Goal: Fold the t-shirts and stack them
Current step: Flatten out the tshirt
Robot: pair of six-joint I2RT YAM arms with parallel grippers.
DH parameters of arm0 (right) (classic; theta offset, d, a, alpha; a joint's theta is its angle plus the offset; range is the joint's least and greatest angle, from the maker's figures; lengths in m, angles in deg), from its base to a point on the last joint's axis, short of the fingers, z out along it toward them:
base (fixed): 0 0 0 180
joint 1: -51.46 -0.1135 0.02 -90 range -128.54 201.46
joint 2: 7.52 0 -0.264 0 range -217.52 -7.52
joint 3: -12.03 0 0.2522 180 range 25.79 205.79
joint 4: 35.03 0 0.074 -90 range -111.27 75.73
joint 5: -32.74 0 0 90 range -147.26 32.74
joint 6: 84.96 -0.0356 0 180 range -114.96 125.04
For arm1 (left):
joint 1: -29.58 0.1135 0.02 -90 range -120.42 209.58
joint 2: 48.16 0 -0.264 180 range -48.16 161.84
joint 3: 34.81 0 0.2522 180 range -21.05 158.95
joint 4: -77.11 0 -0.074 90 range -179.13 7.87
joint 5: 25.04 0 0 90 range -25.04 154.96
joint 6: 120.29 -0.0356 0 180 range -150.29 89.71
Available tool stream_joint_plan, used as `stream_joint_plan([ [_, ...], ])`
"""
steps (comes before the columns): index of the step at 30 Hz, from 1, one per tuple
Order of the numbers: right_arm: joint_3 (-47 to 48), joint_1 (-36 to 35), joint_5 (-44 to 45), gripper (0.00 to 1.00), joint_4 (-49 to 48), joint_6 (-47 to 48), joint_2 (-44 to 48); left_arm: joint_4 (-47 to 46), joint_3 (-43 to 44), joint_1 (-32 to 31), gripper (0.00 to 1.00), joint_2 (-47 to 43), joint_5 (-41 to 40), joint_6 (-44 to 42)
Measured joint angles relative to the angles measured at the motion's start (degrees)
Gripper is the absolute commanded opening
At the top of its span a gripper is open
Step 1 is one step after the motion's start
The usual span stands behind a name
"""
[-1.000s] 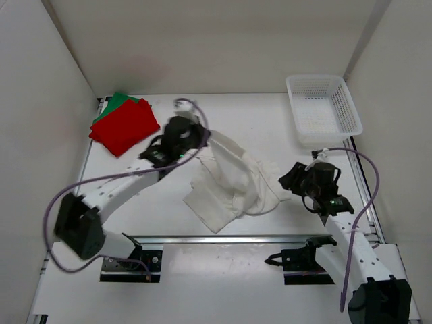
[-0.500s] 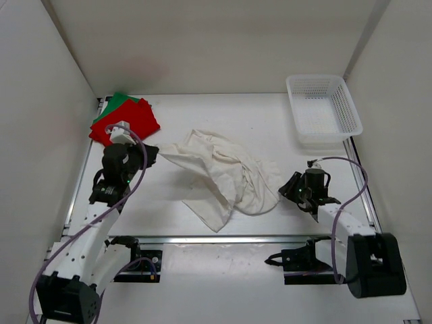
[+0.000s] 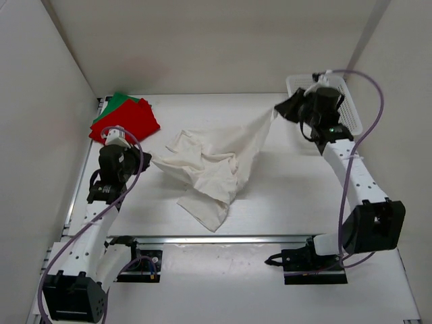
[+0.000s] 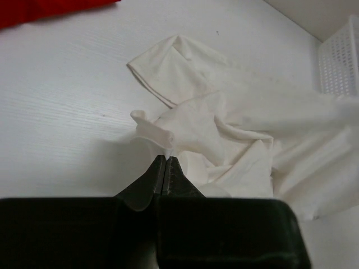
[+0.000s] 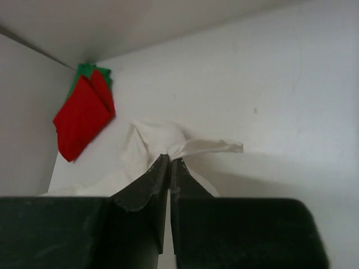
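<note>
Observed white t-shirt crumpled at centre of the top view, drawn out between both claws. Found left gripper at middle left, jaws pressed together on a rolled edge of that cloth, with no gap visible in the left wrist view. Found right gripper at upper right, likewise pinched tight on the opposite corner, with cloth running taut from it down toward the central heap. Noted red t-shirt folded at upper left, lying on green t-shirt, of which only a back edge shows. Confirmed both lie apart from the white cloth, though the left arm's wrist overlaps the red lower corner in the top view. Recorded basket at upper right, partly hidden behind the right arm, with the right claw just left of its rim. Saw bare table at lower right.
</note>
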Motion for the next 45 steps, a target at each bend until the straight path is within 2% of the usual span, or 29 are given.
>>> stream_joint_plan([
  [4,17.8,-5.4,2.8,0.0,7.6,5.4,2.7,0.7,5.8,0.3,0.0,1.8,1.8,0.1],
  [9,34.2,-18.1,9.7,0.0,19.3,11.6,5.9,0.3,11.7,2.2,0.0,1.4,3.3,0.2],
  [15,56.8,-35.7,20.6,0.0,29.9,17.6,3.7,2.8,13.4,3.0,0.0,-0.7,1.7,-0.6],
  [18,64.2,-39.9,23.6,0.0,30.2,20.1,2.2,4.2,13.4,3.0,0.0,-1.7,-0.4,-1.1],
  [20,64.8,-35.2,21.1,0.0,29.7,19.9,1.7,4.3,13.0,3.0,0.0,-2.2,-2.1,-1.6],
  [24,56.8,-11.3,7.1,0.0,24.0,13.8,1.1,4.1,11.0,3.1,0.0,-2.1,-5.4,-2.5],
  [26,55.7,-6.7,3.5,0.0,23.3,13.1,-3.3,4.2,9.7,3.1,0.0,-1.5,-6.4,-2.8],
  [31,65.3,-2.1,-9.2,0.0,20.4,12.4,-26.7,4.0,8.2,4.7,0.0,1.4,-6.3,-2.6],
  [36,68.1,1.9,-13.2,0.0,20.7,11.5,-48.1,2.8,8.5,5.3,0.0,4.7,-5.9,-2.1],
  [37,68.1,2.8,-13.5,0.05,20.9,10.9,-50.9,2.5,8.9,5.1,0.0,5.7,-5.9,-2.1],
  [38,68.2,3.6,-13.7,0.21,21.2,10.3,-53.2,2.2,9.5,5.0,0.0,7.2,-5.8,-1.9],
  [39,68.3,4.3,-13.7,0.3,21.2,9.6,-54.7,1.8,10.5,5.0,0.0,8.9,-5.6,-1.6],
  [40,68.3,4.9,-13.6,0.44,21.4,9.3,-55.3,0.9,11.5,5.0,0.0,11.1,-5.4,-1.2],
  [41,68.4,5.3,-13.2,0.54,22.0,9.2,-55.4,0.0,12.2,4.9,0.0,12.7,-5.3,-1.0],
  [43,70.1,6.0,-12.0,0.56,23.1,10.6,-54.8,-1.6,13.3,4.1,0.0,16.1,-5.7,-0.3],
  [45,70.9,5.6,-9.8,0.42,25.3,13.5,-52.0,-3.1,13.4,2.7,0.0,18.1,-5.6,0.4],
])
